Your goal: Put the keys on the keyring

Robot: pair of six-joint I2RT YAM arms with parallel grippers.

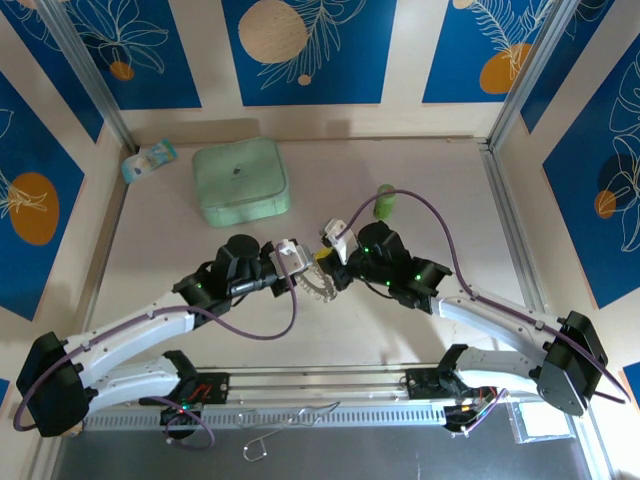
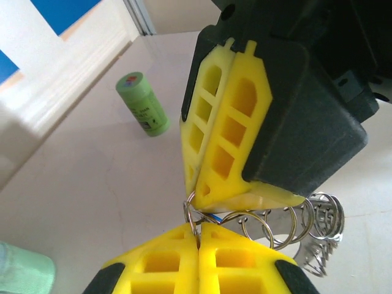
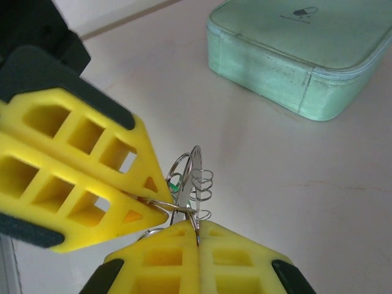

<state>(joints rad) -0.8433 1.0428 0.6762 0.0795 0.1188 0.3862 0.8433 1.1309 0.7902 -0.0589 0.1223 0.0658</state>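
Observation:
The keyring (image 1: pixel 318 281), a silvery piece rimmed with several small wire loops, hangs between both grippers above the table's middle. My left gripper (image 2: pixel 199 236) is shut on one thin wire loop at the end of the keyring (image 2: pixel 294 222). My right gripper (image 3: pixel 197 230) is shut on the keyring (image 3: pixel 197 174), its flat edge and a loop pinched between the pads. The two fingertip pairs almost touch: left gripper (image 1: pixel 306 268), right gripper (image 1: pixel 331 260). A sliver of blue key (image 2: pixel 217 215) shows under the right fingers (image 2: pixel 226 141). A speck of green key (image 3: pixel 173 187) shows behind the loops.
A mint-green square case (image 1: pixel 240 181) lies at the back left of the table, close behind the grippers. An upright green cylinder (image 1: pixel 385 202) stands behind the right arm. A small pale wrapper (image 1: pixel 150 160) lies in the far left corner.

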